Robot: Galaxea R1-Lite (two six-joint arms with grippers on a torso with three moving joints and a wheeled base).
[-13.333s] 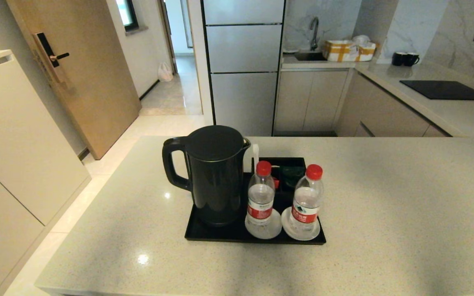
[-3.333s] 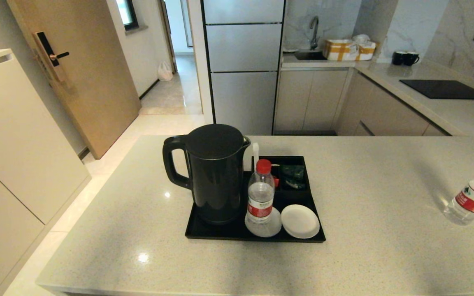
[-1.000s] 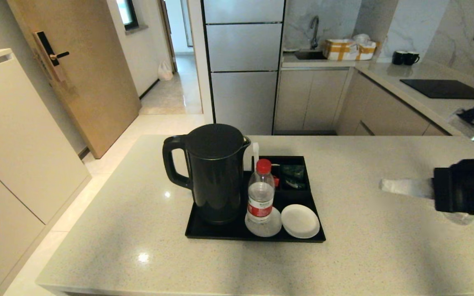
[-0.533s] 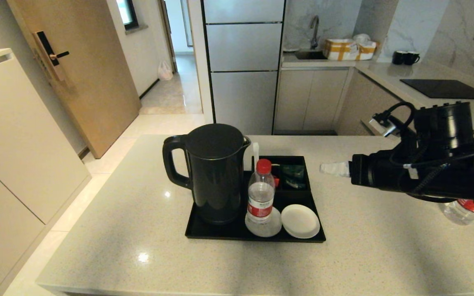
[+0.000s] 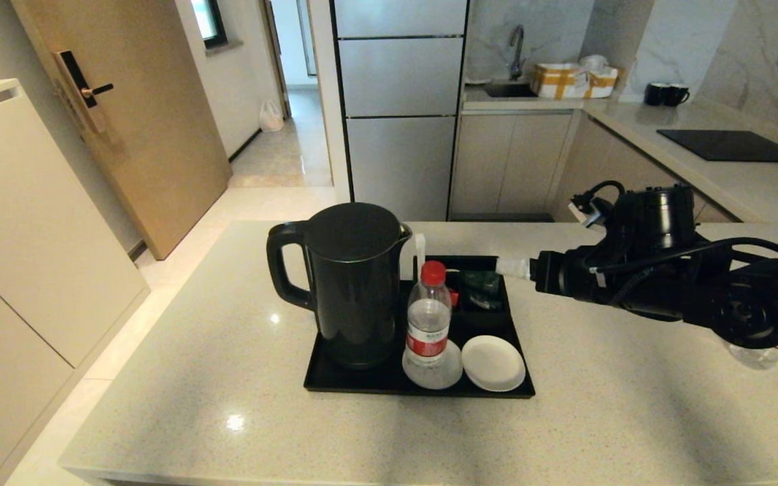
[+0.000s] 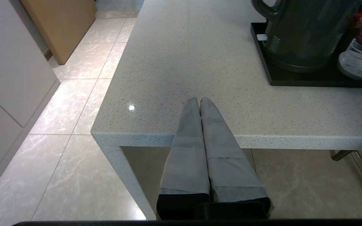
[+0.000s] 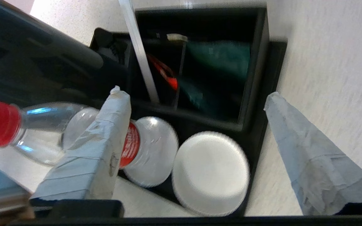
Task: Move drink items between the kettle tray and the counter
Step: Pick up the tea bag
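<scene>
Right gripper (image 7: 193,94): fingers spread wide, empty, over the tray's far right edge above the compartments. Left gripper (image 6: 199,101): fingers pressed together, parked at the counter's (image 5: 632,418) near edge. Kettle tray (image 5: 423,390): kettle (image 5: 352,283), one water bottle (image 5: 427,317) upright on a coaster, bare coaster (image 5: 493,363) beside it. Green sachet (image 7: 218,62) in the far right compartment. Second bottle (image 5: 760,354) on counter, far right, mostly hidden behind right arm.
</scene>
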